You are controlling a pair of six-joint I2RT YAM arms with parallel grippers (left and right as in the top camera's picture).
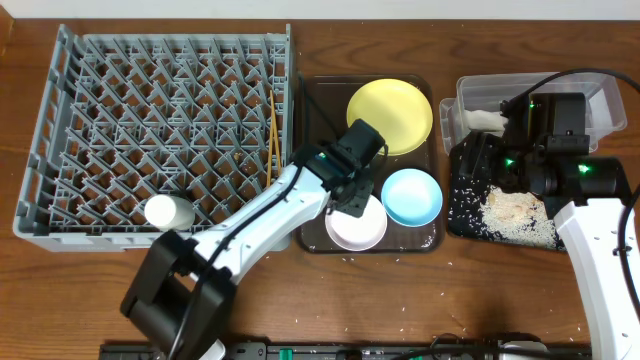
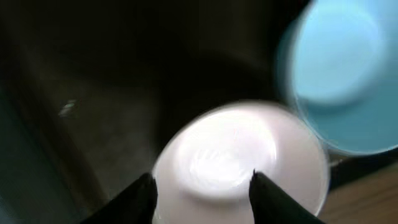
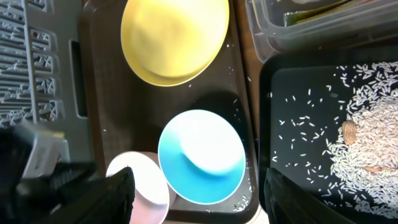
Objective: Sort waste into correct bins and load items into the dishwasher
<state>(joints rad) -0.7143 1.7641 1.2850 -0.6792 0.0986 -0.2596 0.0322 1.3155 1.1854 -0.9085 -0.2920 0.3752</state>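
The white bowl [image 1: 357, 225] and light blue bowl [image 1: 412, 196] sit at the front of the brown serving tray [image 1: 318, 100], with the yellow plate [image 1: 390, 115] behind them. My left gripper [image 1: 355, 197] is open just above the white bowl [image 2: 242, 162], one finger over its inside, the other at its rim. My right gripper [image 1: 480, 160] hangs open and empty [image 3: 199, 193] over the black tray [image 1: 462, 215], which holds rice [image 1: 515, 212] and a beige lump [image 3: 350, 130]. A napkin [image 1: 483, 121] lies in the clear tub [image 1: 600, 95]. Chopsticks [image 1: 271, 140] and the white cup [image 1: 168, 211] are in the dish rack [image 1: 60, 130].
The rack fills the left half of the table, its wall right beside the serving tray. Loose rice grains lie on the serving tray's right edge [image 3: 239, 112] and on the table front [image 1: 400, 275]. The tub and black tray stand close together at right.
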